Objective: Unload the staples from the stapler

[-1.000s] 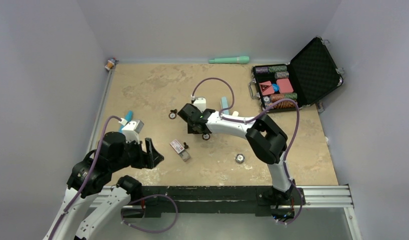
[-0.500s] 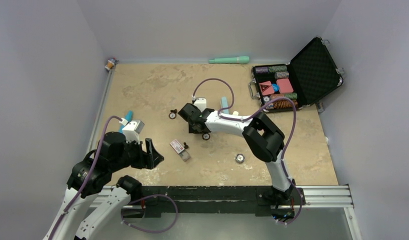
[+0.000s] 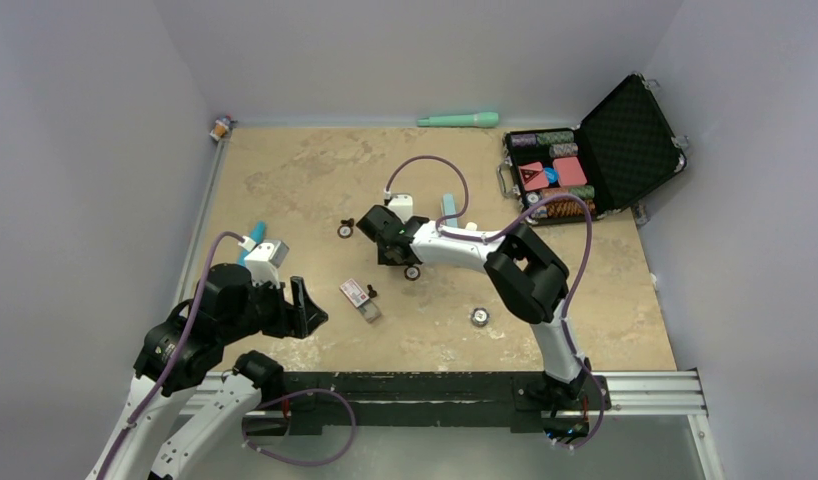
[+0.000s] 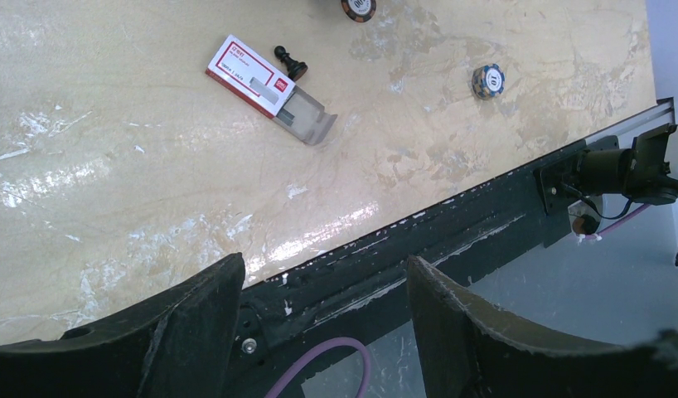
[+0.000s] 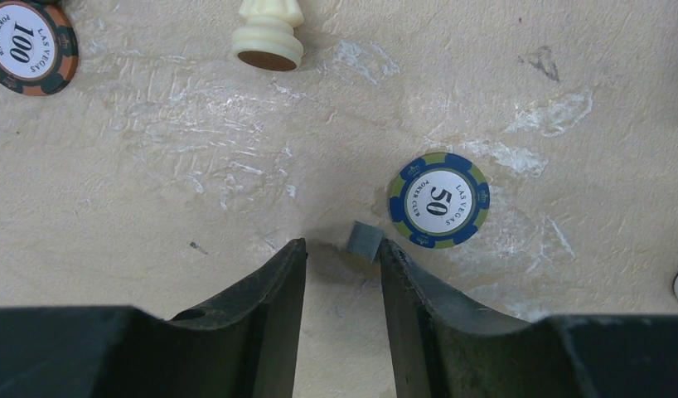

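jaws of the right gripper (image 5: 340, 247) narrowly parted, gripping nothing, a small grey block (image 5: 363, 240) between their tips; left gripper (image 4: 323, 274) spread wide, empty. the stapler (image 3: 449, 207) lies flat, long axis near-to-far.

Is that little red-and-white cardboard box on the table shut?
No, the red-and-white cardboard box is open: its grey inner tray sticks out of one end.
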Robot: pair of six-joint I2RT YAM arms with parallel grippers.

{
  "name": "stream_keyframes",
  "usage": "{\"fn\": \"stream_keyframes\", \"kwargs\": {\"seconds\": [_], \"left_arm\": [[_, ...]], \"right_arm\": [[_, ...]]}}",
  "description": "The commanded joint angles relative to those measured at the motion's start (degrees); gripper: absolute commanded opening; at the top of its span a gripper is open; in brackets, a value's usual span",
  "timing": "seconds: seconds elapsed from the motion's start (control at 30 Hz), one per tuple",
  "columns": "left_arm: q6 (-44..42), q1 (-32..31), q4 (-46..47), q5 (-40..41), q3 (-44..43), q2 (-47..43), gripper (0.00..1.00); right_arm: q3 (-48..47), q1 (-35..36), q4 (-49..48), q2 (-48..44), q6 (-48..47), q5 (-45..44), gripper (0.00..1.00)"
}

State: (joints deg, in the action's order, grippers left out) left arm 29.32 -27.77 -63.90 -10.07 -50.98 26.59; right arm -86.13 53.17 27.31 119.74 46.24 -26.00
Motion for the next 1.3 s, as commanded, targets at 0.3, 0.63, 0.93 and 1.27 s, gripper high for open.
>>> {"fn": "stream_keyframes", "kwargs": {"seconds": [0.3, 0.63, 0.93, 1.27], "left_arm": [[-1.1, 0.3, 2.1, -0.6, 0.0, 0.2, 0.75], [-1.1, 0.4, 2.0, -0.6, 0.1, 0.4, 0.75], [-1.2, 0.4, 2.0, -0.5, 0.1, 0.7, 0.75], [-1.0, 0.6, 2.0, -0.4, 0.1, 0.8, 0.75]], "right_arm": [[1.6, -0.4, -3.2, 0.4, 0.5, 0.0, 0.34], [3.4, -0.4, -4.5, 0.1, 0.6, 0.5, 0.27], [5.5, -0.4, -5.9, -0.8, 0.8, 1.2, 0.22], [5.3, -0.3, -4.6, -3.1, 0.0, 0.3, 0.15]]}}
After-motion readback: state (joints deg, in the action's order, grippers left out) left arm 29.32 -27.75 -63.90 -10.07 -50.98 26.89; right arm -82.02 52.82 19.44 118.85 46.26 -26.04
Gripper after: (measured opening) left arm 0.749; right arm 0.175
